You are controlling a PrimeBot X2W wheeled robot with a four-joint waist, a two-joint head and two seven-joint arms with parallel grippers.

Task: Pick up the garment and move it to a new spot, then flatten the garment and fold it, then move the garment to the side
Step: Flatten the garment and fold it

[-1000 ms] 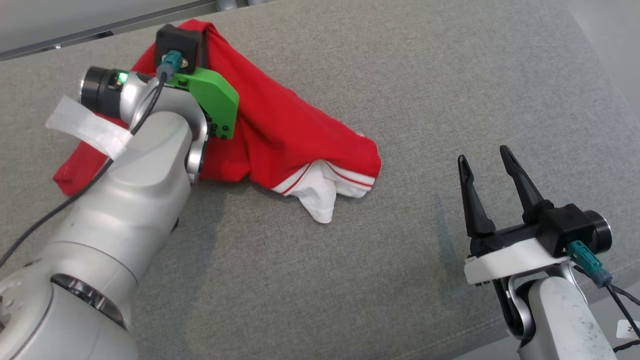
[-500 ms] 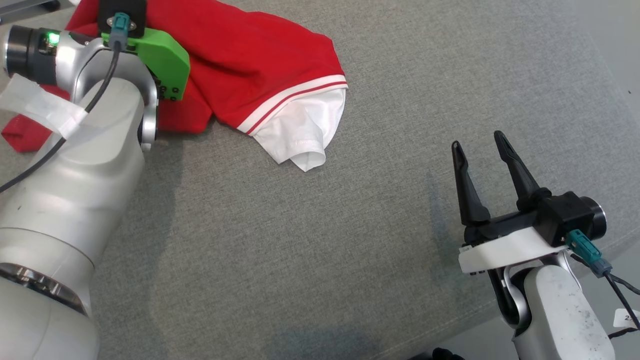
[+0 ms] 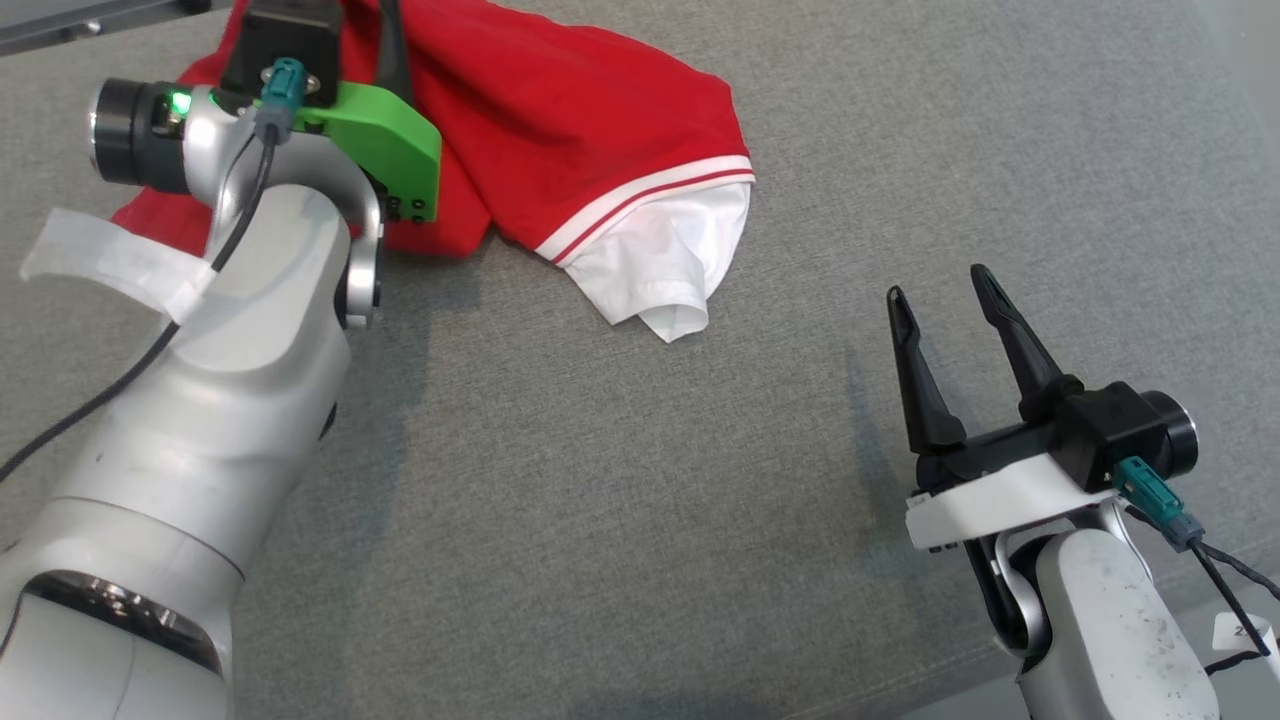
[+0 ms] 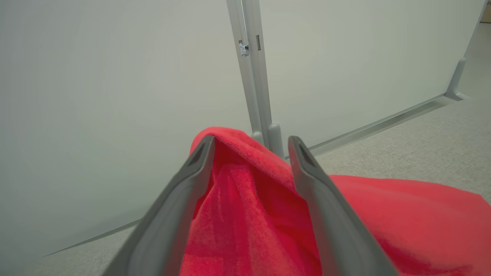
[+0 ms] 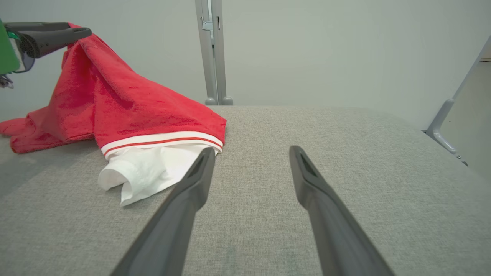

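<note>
Now | garment [image 3: 600, 120]: inside spread left hand [image 4: 249, 143] | right hand [image 3: 936, 282]: well apart

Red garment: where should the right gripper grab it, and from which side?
Take the white sleeve poking out under the striped hem of the red garment. It is the loose free end nearest the right gripper and lies low on the grey cushion. Probably best to come in low from the robot's right, with the jaws open around the sleeve's folded tip.

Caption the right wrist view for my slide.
Open right gripper hovers over the grey fabric surface, beside a crumpled red garment with a white sleeve.
</note>
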